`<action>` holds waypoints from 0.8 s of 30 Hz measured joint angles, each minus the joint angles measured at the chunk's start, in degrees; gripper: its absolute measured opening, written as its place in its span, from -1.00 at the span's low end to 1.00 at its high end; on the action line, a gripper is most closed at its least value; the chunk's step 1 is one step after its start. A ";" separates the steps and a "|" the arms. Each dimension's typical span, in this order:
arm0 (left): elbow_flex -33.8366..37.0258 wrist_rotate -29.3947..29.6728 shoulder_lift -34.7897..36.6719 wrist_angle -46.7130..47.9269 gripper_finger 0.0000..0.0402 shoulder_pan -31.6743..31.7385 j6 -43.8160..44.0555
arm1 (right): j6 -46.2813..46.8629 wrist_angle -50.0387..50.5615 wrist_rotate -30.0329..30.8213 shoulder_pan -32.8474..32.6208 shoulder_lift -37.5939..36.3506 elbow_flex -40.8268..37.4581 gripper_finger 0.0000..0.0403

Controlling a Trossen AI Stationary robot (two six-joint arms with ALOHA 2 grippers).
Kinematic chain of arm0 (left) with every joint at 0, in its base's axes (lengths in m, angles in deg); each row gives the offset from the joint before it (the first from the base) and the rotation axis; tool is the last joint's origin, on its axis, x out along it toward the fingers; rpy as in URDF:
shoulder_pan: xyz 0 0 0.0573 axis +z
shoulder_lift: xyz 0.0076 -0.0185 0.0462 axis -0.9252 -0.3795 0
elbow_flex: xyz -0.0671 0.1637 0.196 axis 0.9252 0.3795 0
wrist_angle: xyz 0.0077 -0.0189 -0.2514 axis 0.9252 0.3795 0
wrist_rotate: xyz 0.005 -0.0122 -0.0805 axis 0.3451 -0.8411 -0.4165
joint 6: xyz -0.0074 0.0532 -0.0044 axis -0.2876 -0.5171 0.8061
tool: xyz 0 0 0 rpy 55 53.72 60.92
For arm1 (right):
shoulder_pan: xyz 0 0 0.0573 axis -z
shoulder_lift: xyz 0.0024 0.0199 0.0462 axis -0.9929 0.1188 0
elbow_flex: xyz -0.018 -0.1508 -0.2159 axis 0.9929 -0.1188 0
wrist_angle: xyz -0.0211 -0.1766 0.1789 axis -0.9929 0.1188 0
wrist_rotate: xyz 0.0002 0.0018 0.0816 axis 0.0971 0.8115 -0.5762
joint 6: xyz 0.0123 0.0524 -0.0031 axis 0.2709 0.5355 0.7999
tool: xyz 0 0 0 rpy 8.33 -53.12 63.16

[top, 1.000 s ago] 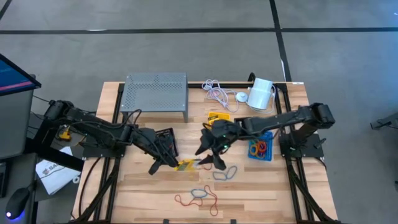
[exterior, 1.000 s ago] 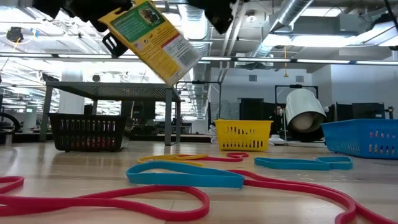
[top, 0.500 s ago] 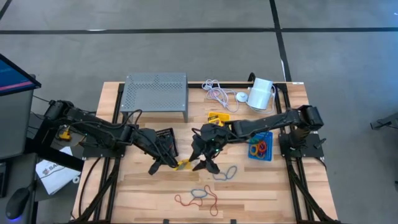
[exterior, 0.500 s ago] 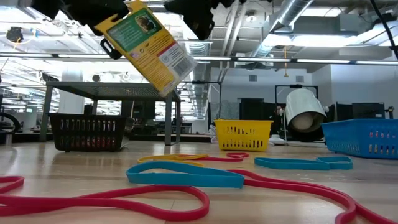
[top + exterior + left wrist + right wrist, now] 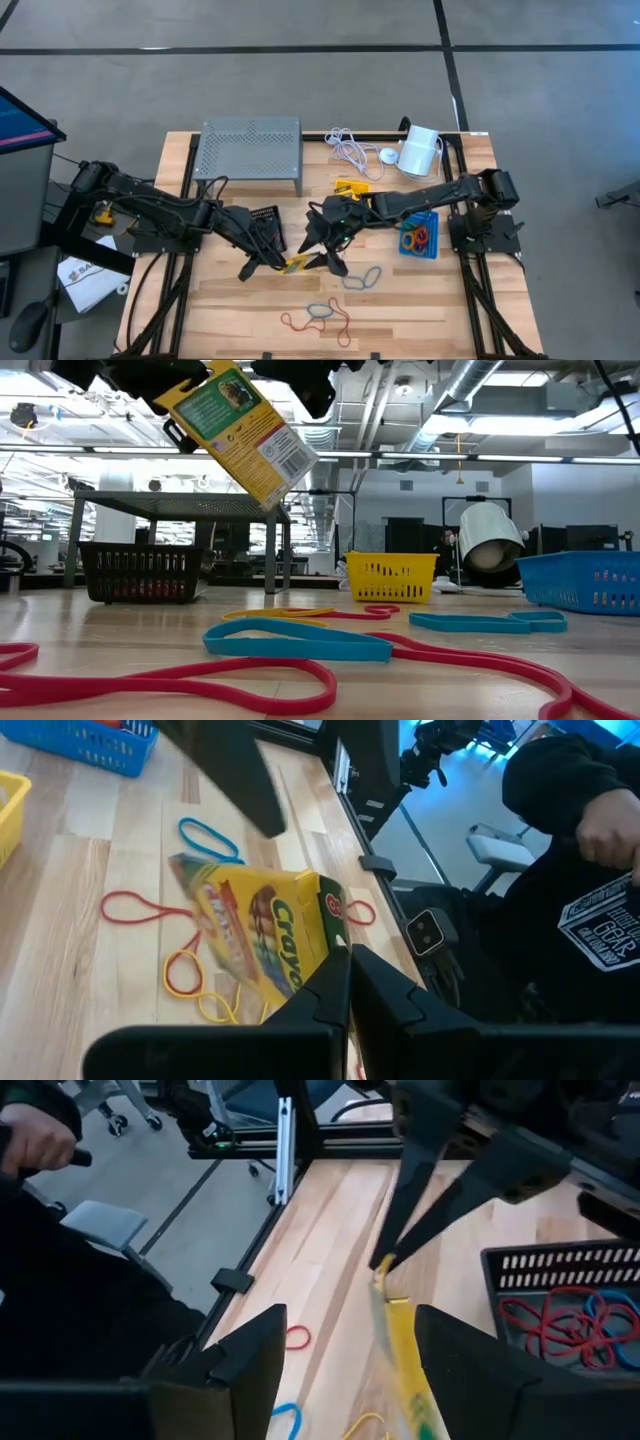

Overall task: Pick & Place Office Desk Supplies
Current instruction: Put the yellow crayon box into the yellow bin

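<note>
A yellow-green crayon box (image 5: pixel 298 264) hangs in the air above the middle of the table. It shows tilted in the low view (image 5: pixel 245 430). My left gripper (image 5: pixel 282 265) is shut on it, reaching from the table's left. My right gripper (image 5: pixel 322 248) is open just right of the box. In the right wrist view its two fingers stand wide on either side of the box (image 5: pixel 402 1345), apart from it. The black bin (image 5: pixel 266 225), yellow bin (image 5: pixel 350 188) and blue bin (image 5: pixel 420 237) stand on the table. The black bin (image 5: pixel 560 1295) and the blue bin hold rubber bands. My left gripper pinches the box's end (image 5: pixel 333 925) at a corner, between its two fingers (image 5: pixel 400 1200). The fingers come from the table's left, slanting down. The box is lifted clear of the table and sticks out tilted beyond the fingertips.
Loose rubber bands (image 5: pixel 320 315) lie on the near part of the table, with more (image 5: pixel 362 277) right of the box. The grey perforated stand (image 5: pixel 250 150) is at the back left. The white cable and cylinder (image 5: pixel 420 150) are at the back right. A person (image 5: pixel 580 840) sits beyond the near edge.
My right gripper has gone toward the table's left, closing on the held crayon box, and has stayed open. The box has shifted only slightly in my left gripper's hold and stays clear of the table.
</note>
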 joint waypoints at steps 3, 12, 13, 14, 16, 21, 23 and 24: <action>0.00 -0.20 -0.01 -0.47 -1.00 0.00 0.06 | -0.20 -0.12 0.04 0.54 1.54 -0.14 0.11; -0.04 -1.75 -0.02 -1.66 -1.00 0.00 0.16 | 0.26 -1.36 0.02 1.50 3.54 -0.02 0.14; -0.04 -1.82 -0.02 -1.77 -1.00 0.00 0.09 | 0.26 -1.38 0.02 1.50 3.47 -0.02 0.14; -0.04 -1.89 -0.02 -2.09 -1.00 0.00 0.09 | 0.26 -1.38 0.02 1.50 3.47 -0.02 0.13; -0.09 -2.40 -0.02 -2.65 -1.00 0.00 0.04 | 0.26 -1.39 0.02 1.44 3.47 -0.02 0.12; -0.11 -2.53 -0.02 -3.37 -1.00 0.00 -0.06 | 0.19 -1.53 0.02 1.46 3.47 -0.02 0.05; -0.11 -2.53 -0.02 -3.46 -1.00 0.00 -0.24 | -0.17 -1.66 0.03 1.48 3.47 -0.02 0.02; -0.11 -2.53 -0.02 -3.68 -1.00 0.00 -0.26 | -0.18 -1.69 0.04 1.44 3.47 -0.02 0.00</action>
